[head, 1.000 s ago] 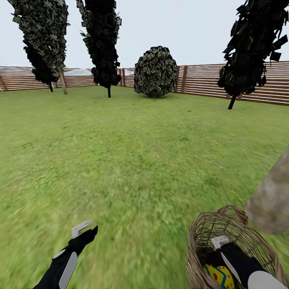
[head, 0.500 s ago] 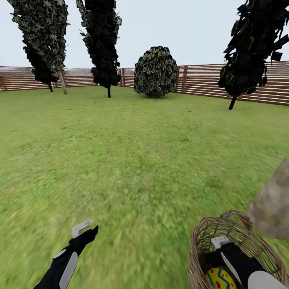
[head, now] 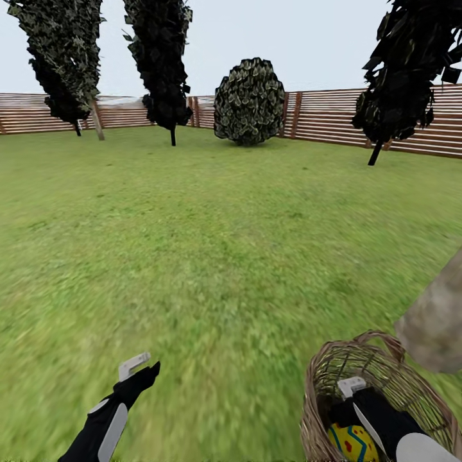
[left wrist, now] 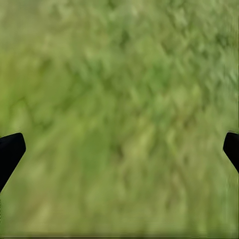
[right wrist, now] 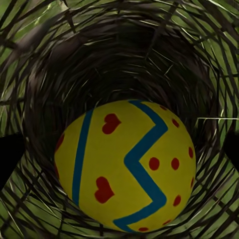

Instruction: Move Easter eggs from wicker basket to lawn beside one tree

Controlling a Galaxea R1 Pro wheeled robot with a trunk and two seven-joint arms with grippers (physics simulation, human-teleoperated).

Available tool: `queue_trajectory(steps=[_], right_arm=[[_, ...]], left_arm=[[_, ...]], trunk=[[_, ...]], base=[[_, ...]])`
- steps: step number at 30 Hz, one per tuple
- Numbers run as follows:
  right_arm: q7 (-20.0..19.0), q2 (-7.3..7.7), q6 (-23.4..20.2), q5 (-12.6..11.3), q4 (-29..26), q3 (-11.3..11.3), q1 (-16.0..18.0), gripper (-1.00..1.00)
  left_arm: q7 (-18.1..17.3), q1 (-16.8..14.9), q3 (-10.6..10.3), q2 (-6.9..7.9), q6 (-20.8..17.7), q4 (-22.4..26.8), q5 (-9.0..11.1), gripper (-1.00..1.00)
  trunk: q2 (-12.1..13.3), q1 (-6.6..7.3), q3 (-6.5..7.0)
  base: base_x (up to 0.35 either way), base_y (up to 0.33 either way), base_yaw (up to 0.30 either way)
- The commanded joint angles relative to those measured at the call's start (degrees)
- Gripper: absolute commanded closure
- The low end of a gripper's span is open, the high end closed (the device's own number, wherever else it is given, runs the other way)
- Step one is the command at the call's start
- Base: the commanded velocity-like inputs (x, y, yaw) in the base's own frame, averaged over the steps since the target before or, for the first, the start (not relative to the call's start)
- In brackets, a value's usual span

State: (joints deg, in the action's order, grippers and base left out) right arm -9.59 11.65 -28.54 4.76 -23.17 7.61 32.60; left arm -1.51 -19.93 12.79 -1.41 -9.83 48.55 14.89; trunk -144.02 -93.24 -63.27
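Reaching into the wicker basket (head: 378, 385), the open right gripper (head: 350, 388) straddles an Easter egg (right wrist: 124, 167) to grasp it, while the left gripper (head: 131, 367) hangs open over the lawn (head: 212, 256).

We've got the basket (head: 378, 391) sitting on the lawn (head: 212, 244) at lower right, an egg (head: 351, 443) inside it, a trunk (head: 433, 324) just right of it, and the fence (head: 333, 115) across the top behind.

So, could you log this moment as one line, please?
right gripper open inside wicker basket | Easter egg ungrasped | left gripper open above lawn
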Motion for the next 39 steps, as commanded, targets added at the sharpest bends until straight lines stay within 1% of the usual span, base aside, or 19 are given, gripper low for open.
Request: queue_trajectory(steps=[1,10,14,16,22,36,39], right_arm=[[-0.38,0.07,-0.28,0.52,-0.12,0.13,0.01,-1.00],[-0.43,0.98,-0.21,0.47,-0.14,-0.04,0.01,-1.00],[-0.47,2.17,-0.20,0.19,-0.26,-0.11,0.01,-1.00],[-0.50,2.51,-0.19,0.06,-0.28,-0.13,0.01,-1.00],[-0.52,2.64,-0.20,-0.03,-0.30,-0.14,0.01,-1.00],[-0.43,1.94,-0.20,0.35,-0.30,0.03,0.01,-1.00],[-0.51,2.11,-0.20,0.41,-0.30,0.03,0.01,-1.00]], left_arm=[[-0.16,-0.02,0.20,-0.07,-0.44,0.09,0.58,-1.00],[-0.16,-0.02,0.21,-0.08,-0.45,0.05,0.58,-1.00],[-0.16,-0.02,0.17,-0.08,-0.45,-0.27,0.58,-1.00],[-0.16,-0.02,0.01,-0.08,-0.42,-0.87,0.54,-1.00],[-0.16,-0.02,-1.24,-0.08,-0.36,-1.19,0.57,-1.00],[-0.16,-0.02,-1.37,-0.08,-0.36,-1.19,0.58,-1.00],[-0.16,-0.02,-1.37,-0.08,-0.36,-1.18,0.58,-1.00]], trunk=[[-0.04,-0.01,-0.28],[-0.16,-0.24,-2.27],[-0.21,-0.35,-3.16],[-0.24,-0.40,-3.60],[-0.32,-0.55,-4.93],[-0.51,-0.91,-8.03],[-0.55,-0.99,-8.70]], base=[[0.000,0.000,0.000],[0.000,0.000,0.000],[0.000,0.000,0.000],[0.000,0.000,0.000],[0.000,0.000,0.000],[0.000,0.000,0.000],[0.000,0.000,0.000]])
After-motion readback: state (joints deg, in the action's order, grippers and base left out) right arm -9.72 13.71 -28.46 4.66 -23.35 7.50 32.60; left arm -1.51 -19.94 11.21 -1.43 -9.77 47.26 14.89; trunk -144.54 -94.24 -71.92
